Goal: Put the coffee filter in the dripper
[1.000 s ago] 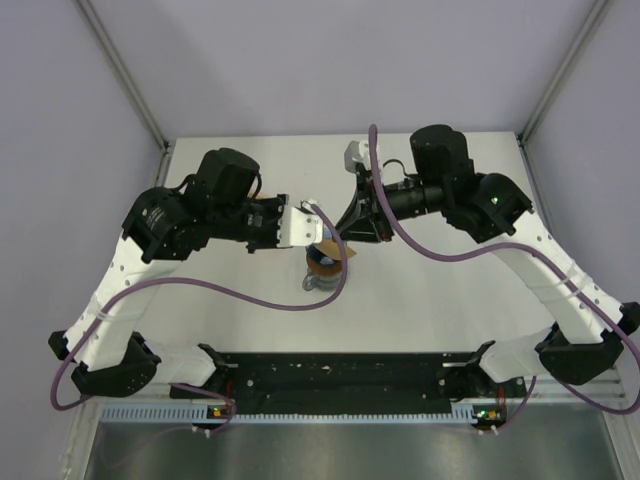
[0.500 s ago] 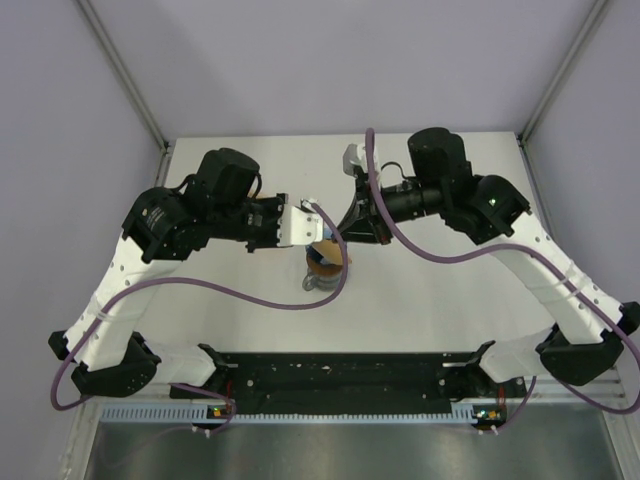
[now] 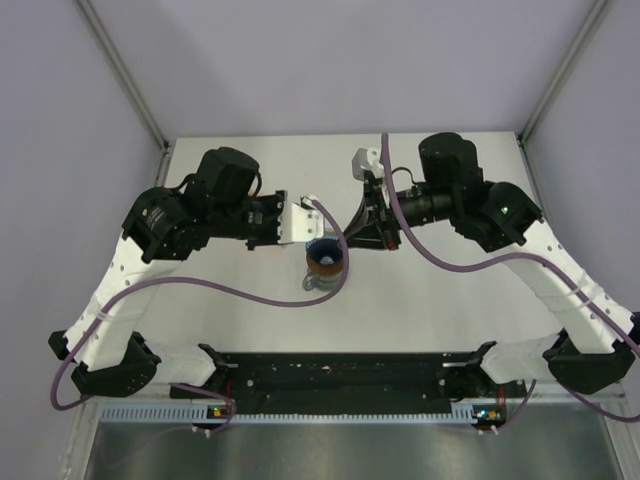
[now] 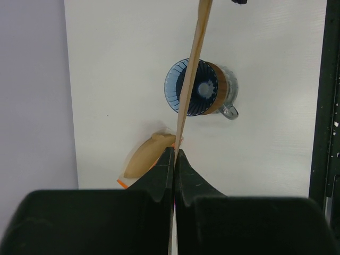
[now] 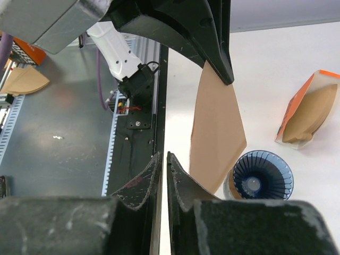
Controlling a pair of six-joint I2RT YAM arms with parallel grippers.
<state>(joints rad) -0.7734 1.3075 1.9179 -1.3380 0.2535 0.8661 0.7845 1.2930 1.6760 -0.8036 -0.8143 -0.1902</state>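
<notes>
The coffee filter is a flat tan paper fan hanging upright, pinched at its top edge by my left gripper, which is shut on it. In the left wrist view I see the filter edge-on as a thin line crossing the dripper. The dripper is a blue ribbed cone sitting on a glass jug with a brown ring. The filter's lower tip hangs just above and beside the dripper's rim. My right gripper is shut on nothing, a little to the side of the filter.
An orange-and-white pack of brown filters lies on the white table beyond the dripper. The black rail and the arm bases run along the near edge. Purple cables loop from both arms.
My right gripper has closed empty and moved only slightly, still close beside the filter. The left gripper still holds the filter over the dripper, whose blue mouth now shows from above.
</notes>
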